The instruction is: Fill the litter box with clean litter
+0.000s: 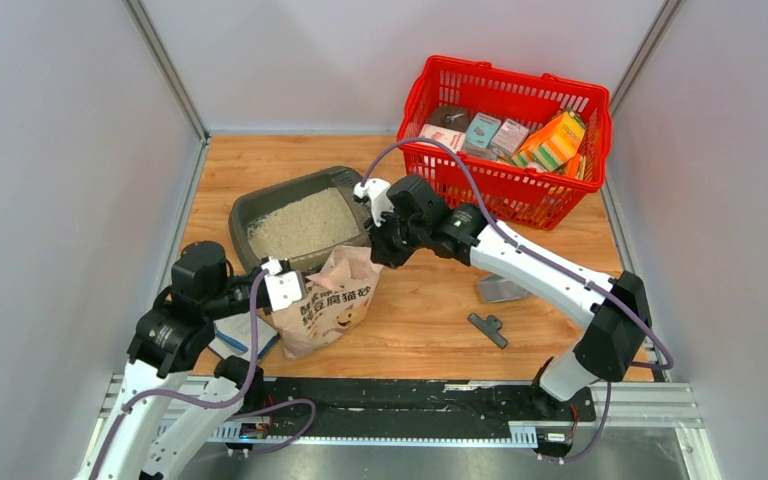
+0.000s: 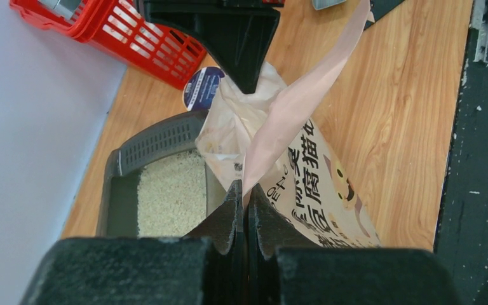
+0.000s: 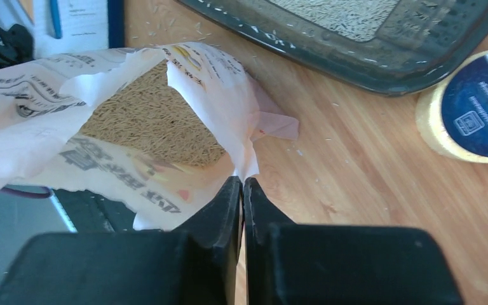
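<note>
Got the litter box sitting at the far left of the table, with a bed of clean litter already spread over its floor. Have the bag standing right at its near edge, mouth pulled wide open. Can see more of the same pale stuff down inside. Seeing the left gripper with jaws squeezed together on the bag's left lip, and the right gripper with jaws pinched tight on the opposite lip. Also spotting a red basket at the far right, plus a silver scoop lying flat on the wood, well right of the bag.
</note>
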Controlling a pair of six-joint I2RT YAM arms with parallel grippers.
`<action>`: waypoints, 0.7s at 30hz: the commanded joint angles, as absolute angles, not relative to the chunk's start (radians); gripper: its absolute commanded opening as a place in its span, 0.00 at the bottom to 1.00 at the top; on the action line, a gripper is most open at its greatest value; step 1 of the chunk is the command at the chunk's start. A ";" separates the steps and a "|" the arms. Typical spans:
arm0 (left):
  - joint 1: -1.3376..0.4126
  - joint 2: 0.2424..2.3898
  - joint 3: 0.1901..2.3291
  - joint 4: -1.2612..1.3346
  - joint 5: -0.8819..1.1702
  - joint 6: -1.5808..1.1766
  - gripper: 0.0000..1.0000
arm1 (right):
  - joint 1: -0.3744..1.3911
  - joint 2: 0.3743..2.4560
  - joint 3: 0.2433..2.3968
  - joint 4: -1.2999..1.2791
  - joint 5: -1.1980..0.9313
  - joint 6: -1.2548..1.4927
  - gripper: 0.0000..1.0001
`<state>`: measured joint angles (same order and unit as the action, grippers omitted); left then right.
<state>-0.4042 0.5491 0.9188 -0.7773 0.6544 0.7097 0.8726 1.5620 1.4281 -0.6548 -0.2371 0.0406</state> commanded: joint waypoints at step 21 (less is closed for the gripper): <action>-0.483 0.883 1.092 -0.495 0.831 0.856 0.00 | 0.675 1.270 1.302 -0.735 -0.370 0.054 0.22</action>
<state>-0.4786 0.8715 0.9867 -0.5430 0.7788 0.7086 0.7353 1.3308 1.3098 -0.7696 -0.2092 0.0799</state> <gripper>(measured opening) 0.026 0.057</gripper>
